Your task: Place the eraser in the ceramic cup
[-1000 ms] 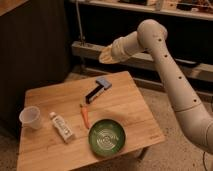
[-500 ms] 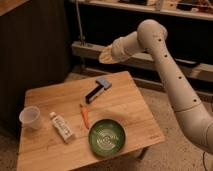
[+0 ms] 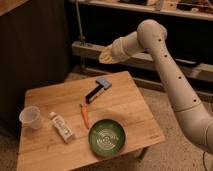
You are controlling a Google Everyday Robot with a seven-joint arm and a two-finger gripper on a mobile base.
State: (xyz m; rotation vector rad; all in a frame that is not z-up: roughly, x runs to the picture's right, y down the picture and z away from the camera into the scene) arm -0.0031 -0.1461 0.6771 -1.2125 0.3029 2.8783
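Observation:
The eraser (image 3: 93,94) is a black elongated block lying on the wooden table (image 3: 125,100), toward its far side. The ceramic cup (image 3: 30,117) is whitish and tapered and stands upright near the table's left edge. My gripper (image 3: 103,57) is at the end of the white arm, raised above and behind the table's far edge, up and slightly right of the eraser and far from the cup. It holds nothing that I can see.
A small blue-grey block (image 3: 104,84) lies touching the eraser's far end. An orange pen-like stick (image 3: 85,115) lies mid-table. A white tube (image 3: 62,126) lies right of the cup. A green bowl (image 3: 107,137) sits near the front edge. Shelving stands behind.

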